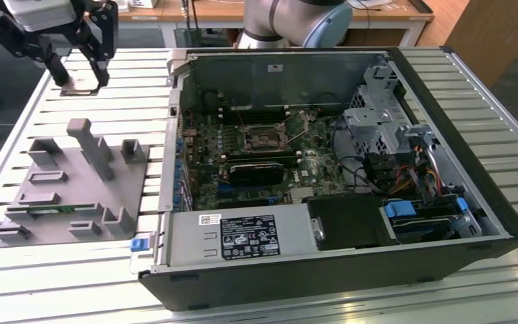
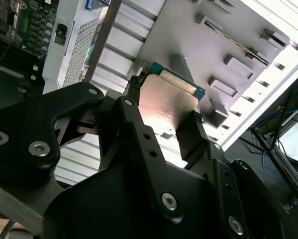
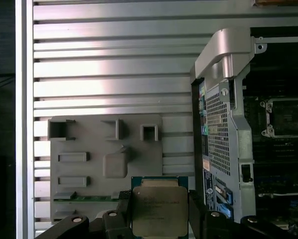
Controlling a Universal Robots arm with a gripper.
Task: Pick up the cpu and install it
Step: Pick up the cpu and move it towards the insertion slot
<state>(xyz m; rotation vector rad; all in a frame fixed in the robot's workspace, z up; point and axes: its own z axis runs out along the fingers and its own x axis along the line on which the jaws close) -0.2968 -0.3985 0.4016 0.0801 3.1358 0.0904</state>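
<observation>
My gripper (image 1: 79, 82) hangs in the air above the slatted table, at the far upper part of the exterior view's left, beyond the grey fixture. It is shut on the cpu (image 2: 168, 102), a flat square chip with a shiny metal top and a thin green rim. In both wrist views the chip (image 3: 158, 209) sits squarely between the two black fingers (image 2: 191, 137), one on each opposite edge. The motherboard socket (image 1: 264, 140) lies inside the open computer case, well to the exterior view's right of the gripper; it also appears in the first wrist view (image 3: 285, 117).
A grey fixture (image 1: 70, 189) with upright posts and slots sits on the table beside the case, with a green memory stick (image 1: 56, 210) lying in it. The case's metal side wall (image 1: 173, 135) stands between the fixture and the motherboard. Drive cages and cables (image 1: 394, 155) crowd the case's right.
</observation>
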